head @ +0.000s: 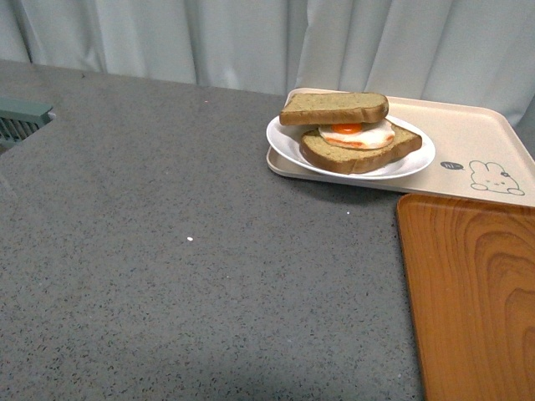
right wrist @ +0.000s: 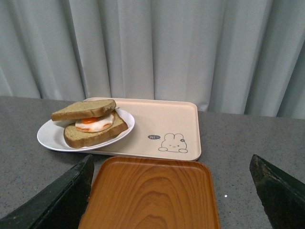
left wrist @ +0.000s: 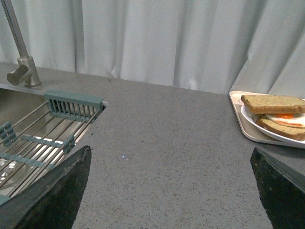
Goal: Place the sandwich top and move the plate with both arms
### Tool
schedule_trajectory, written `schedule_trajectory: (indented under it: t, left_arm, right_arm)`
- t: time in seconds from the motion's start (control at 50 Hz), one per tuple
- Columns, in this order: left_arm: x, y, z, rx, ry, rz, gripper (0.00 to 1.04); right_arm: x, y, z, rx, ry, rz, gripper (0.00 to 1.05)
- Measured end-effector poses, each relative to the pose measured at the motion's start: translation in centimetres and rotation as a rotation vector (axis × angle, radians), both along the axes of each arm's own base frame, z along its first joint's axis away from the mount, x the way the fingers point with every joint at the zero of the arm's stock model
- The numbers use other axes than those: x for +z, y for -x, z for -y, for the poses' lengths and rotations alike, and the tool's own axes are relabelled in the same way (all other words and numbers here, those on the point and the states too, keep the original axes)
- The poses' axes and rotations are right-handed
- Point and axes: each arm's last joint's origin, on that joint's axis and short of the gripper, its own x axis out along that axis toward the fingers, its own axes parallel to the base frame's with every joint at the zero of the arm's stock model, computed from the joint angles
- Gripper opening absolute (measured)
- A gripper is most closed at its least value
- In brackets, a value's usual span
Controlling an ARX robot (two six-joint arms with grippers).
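Although neither arm shows in the front view, you can judge progress from how the food lies. The sandwich top [head: 334,109] already sits on the fried egg [head: 358,133], which rests on the lower slice [head: 359,154]; it is tilted and shifted toward the left of the stack, so the placement reads as done but not square. The plate [head: 288,140] carries the whole stack and stands on the beige rabbit tray [head: 476,142] at the far right of the surface [head: 184,251], its left rim overhanging the tray's left edge. The orange wooden tray [head: 476,292] lies just in front of the beige one, at the near right edge, and holds nothing.

Left gripper [left wrist: 171,191]: its fingers [left wrist: 57,191] stand wide apart, holding nothing, well clear of the plate, with the sink rack [left wrist: 43,138] beside it. Right gripper [right wrist: 171,191]: its fingers [right wrist: 62,195] are likewise spread and hold nothing, above the orange tray and short of the plate.

Assessment: you have the first step complete; the plate move with both arms is done too. You should expect the loose top slice to slide if the plate tips.
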Motion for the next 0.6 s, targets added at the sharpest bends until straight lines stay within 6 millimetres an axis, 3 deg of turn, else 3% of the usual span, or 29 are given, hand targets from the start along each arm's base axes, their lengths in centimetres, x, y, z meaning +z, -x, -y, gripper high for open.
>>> schedule_trajectory:
  t: [0.599]
  left_arm:
    - [0.00,0.00,0.00,0.000,0.000,0.000,0.98]
  right_arm:
    - [0.00,0.00,0.00,0.000,0.000,0.000,0.96]
